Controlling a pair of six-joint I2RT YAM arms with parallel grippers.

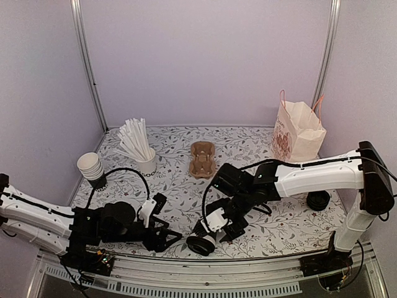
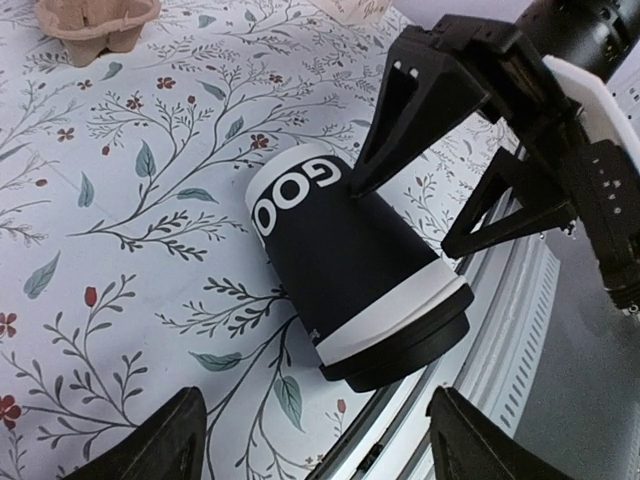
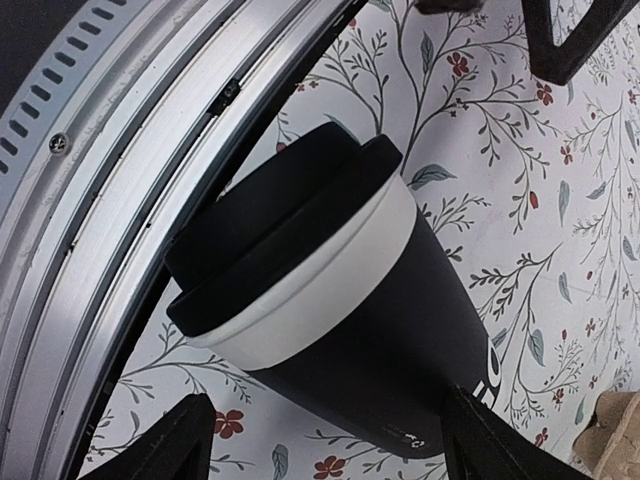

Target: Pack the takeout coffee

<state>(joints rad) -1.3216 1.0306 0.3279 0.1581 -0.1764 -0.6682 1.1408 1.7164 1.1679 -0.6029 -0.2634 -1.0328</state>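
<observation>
The takeout coffee [image 1: 201, 243], a black cup with a white band and a black lid, lies on its side at the table's front edge, lid toward the rail. It fills the left wrist view [image 2: 350, 270] and the right wrist view [image 3: 330, 290]. My right gripper [image 1: 222, 226] is open just over the cup, one finger on each side [image 3: 330, 450]. One of its fingertips [image 2: 350, 185] touches the base. My left gripper [image 1: 162, 236] is open and empty just left of the cup and faces it [image 2: 315, 440].
A cardboard cup carrier [image 1: 202, 159] sits mid-table. A paper bag [image 1: 298, 131] stands at the back right. The straw holder [image 1: 146, 162] and a stack of lidless cups [image 1: 92, 166] are at the left. Loose black lids [image 1: 318, 200] lie under the right arm. The metal front rail [image 3: 110, 150] runs beside the cup.
</observation>
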